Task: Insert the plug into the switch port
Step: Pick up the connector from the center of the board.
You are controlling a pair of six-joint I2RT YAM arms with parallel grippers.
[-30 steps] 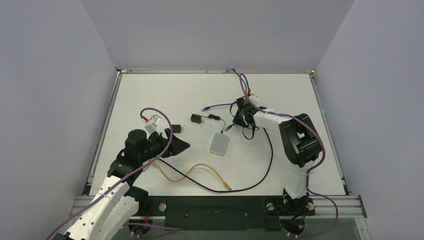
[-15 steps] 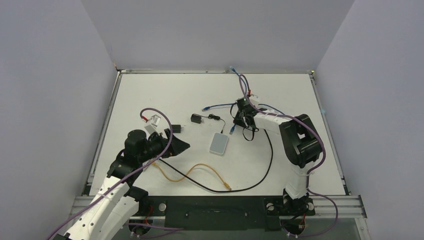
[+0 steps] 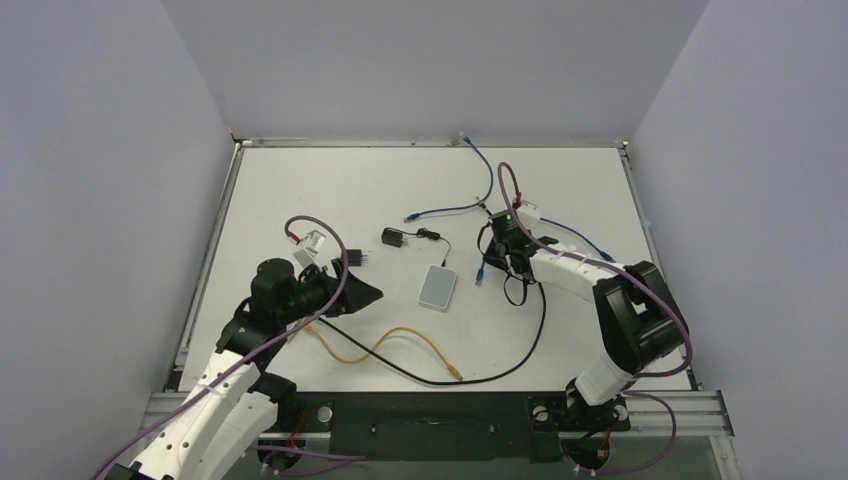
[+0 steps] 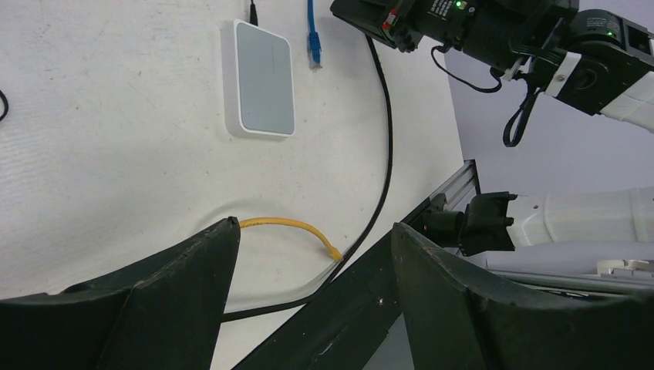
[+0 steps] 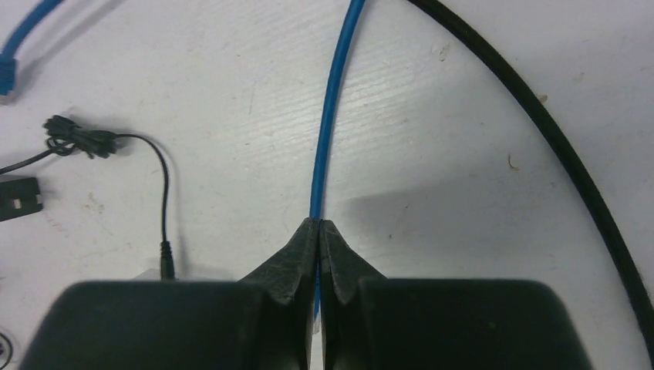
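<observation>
1. Nearest the arm bases, a yellow cable [image 4: 285, 224] and a thick black cable [image 4: 388, 146] loop across the white table [image 3: 300, 180].
2. On the left, the left gripper [image 4: 315, 227] hangs above the table with its fingers [image 4: 154, 301] wide apart. They hold nothing. The yellow cable shows in the gap beneath them.
3. At the middle of the table lies the white box [image 3: 439, 287], flat, pale grey face up, corners rounded. The switch port sits on one of its narrow edges, but the socket itself cannot be made out. A thin black lead [image 5: 163, 193] meets the box's far narrow edge.
4. Just beyond the box's far right corner, near it but not touching, is the plug [image 3: 480, 270], small and blue, at the end of a blue cable [image 5: 333, 100]. Whether it rests on the table cannot be told.
5. Right beside the plug, the right gripper [image 5: 317, 231] has its fingers pressed together, clamped on the blue cable. The cable runs straight out from between the fingertips.
6. Further back and left, a small black adapter [image 3: 392, 237] lies on the table.
7. Blue cable also trails away to the table's far edge.
</observation>
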